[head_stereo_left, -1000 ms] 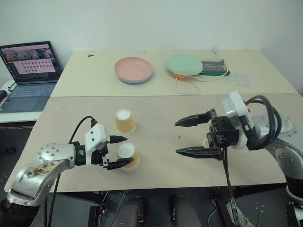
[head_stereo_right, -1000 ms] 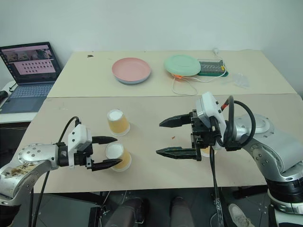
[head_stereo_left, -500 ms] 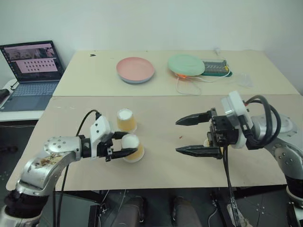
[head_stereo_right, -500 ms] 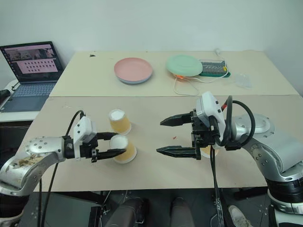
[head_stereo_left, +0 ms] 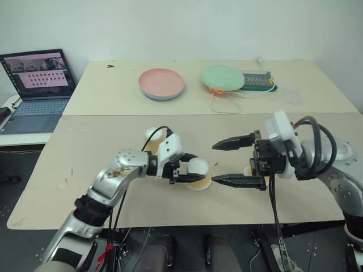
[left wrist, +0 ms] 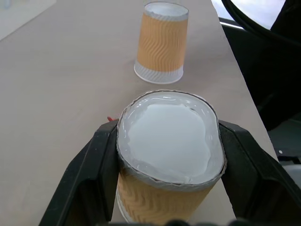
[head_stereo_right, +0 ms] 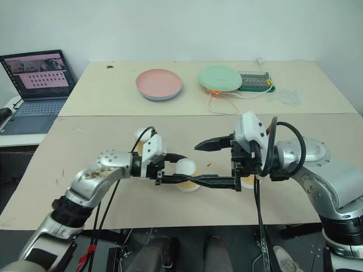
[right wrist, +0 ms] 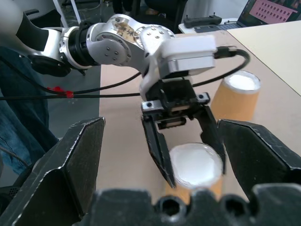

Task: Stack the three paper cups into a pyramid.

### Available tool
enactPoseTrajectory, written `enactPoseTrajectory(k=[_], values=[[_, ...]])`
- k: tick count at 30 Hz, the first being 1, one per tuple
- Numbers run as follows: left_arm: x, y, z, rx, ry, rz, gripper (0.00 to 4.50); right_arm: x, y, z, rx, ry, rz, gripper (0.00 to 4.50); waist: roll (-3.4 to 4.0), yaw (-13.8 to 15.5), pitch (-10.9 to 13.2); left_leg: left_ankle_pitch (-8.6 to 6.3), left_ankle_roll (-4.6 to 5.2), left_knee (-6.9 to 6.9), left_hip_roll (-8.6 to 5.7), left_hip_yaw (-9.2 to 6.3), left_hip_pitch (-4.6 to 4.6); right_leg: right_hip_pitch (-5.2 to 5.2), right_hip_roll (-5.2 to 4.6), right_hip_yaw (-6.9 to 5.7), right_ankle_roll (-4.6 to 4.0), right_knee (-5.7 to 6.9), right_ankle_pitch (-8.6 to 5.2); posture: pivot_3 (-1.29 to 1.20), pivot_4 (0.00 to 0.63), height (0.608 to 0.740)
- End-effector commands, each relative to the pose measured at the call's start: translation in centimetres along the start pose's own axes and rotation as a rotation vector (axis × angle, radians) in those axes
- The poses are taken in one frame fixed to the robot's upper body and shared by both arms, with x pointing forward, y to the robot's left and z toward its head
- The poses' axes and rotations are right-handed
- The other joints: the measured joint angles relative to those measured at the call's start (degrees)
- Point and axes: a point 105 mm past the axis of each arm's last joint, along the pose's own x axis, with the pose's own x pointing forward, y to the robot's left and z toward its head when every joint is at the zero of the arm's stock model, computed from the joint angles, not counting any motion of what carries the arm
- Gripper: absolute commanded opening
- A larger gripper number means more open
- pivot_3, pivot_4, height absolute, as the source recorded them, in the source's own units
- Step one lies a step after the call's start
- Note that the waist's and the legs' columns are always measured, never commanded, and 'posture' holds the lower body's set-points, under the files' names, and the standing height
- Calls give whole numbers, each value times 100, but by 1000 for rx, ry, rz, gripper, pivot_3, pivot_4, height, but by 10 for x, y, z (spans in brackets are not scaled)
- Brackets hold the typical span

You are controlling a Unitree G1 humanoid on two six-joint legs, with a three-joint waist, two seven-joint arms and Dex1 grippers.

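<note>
Held cup (head_stereo_left: 198, 173) mid-table, second cup (head_stereo_left: 152, 135) behind-left, third (head_stereo_right: 247, 181) seemingly behind right end effector (head_stereo_left: 232, 161).

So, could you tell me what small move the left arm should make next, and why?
Probably slide the held cup a little further and set it down beside the cup by the right gripper. The left gripper is shut on it, squeezing its end oval, and that other cup stands just ahead, inverted, with bare table between.

ribbed paper cup (left wrist: 164, 188), matt table (left wrist: 56, 94)
</note>
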Motion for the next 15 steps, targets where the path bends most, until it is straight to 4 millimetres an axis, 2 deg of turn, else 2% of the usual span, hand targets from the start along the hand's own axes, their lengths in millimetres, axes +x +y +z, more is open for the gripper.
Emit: enactPoseTrajectory(k=[1, 7, 15], values=[[16, 9, 9, 42, -19, -9, 2541, -7, 3, 15, -66, -24, -35, 4500, 0, 4, 0, 1, 3, 0, -1, 0, 0, -1, 0, 0, 0, 1, 0, 0, 150, 715], [33, 16, 13, 34, -44, -23, 2541, -8, 6, 17, -64, -34, -49, 4500, -2, 12, -1, 3, 4, 4, -1, 0, -1, 2, 0, -1, 2, 1, 2, 0, 150, 715], [41, 18, 14, 46, -47, -38, 2541, -8, 6, 18, -64, -40, -63, 4500, -3, 3, -2, 4, 6, 7, -1, 0, 1, 7, 0, -1, 4, 1, 3, 0, 150, 715]])
